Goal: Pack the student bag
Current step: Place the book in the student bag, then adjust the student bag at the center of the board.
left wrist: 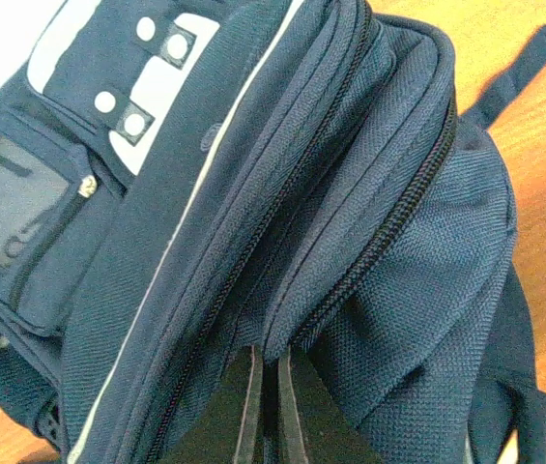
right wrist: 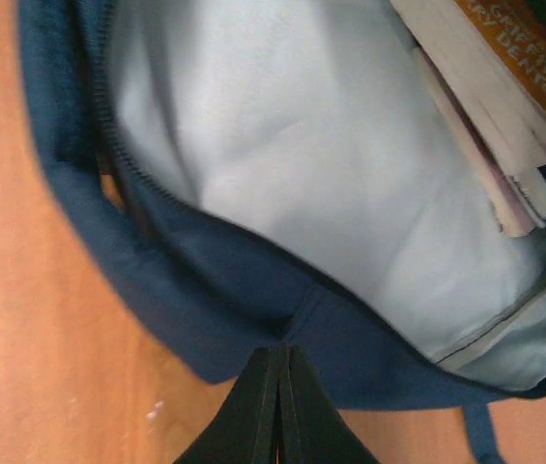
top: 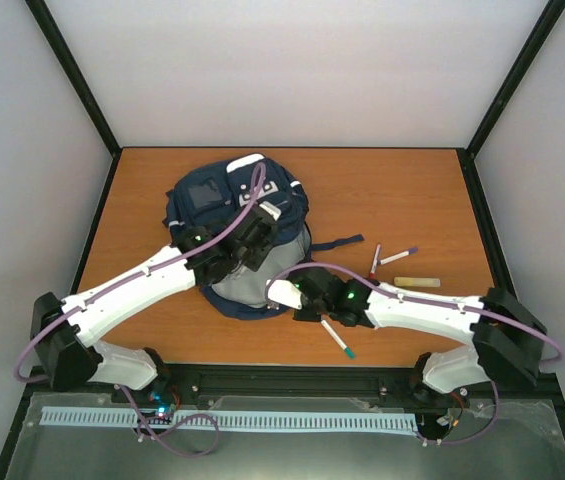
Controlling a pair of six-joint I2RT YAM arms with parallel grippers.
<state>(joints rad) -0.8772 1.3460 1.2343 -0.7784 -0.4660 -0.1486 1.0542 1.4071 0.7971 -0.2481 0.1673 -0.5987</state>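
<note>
Two sets of fingers are pinched shut on the student bag, which lies toward the far left of the counter with its mouth facing the near edge. The left fingers nip a fold of fabric beside the upper zip. The right fingers clamp the lower lip of the opening, and past them we see pale lining and books inside. We judge the bag soft and floppy (the cloth puckers at the pinch) and weighted by the books, so it will sag rather than hold shape. The hemmed rim beside the zip looks the best place to grip; loose panels would only stretch. Markers lie between the bag and the right edge.
</note>
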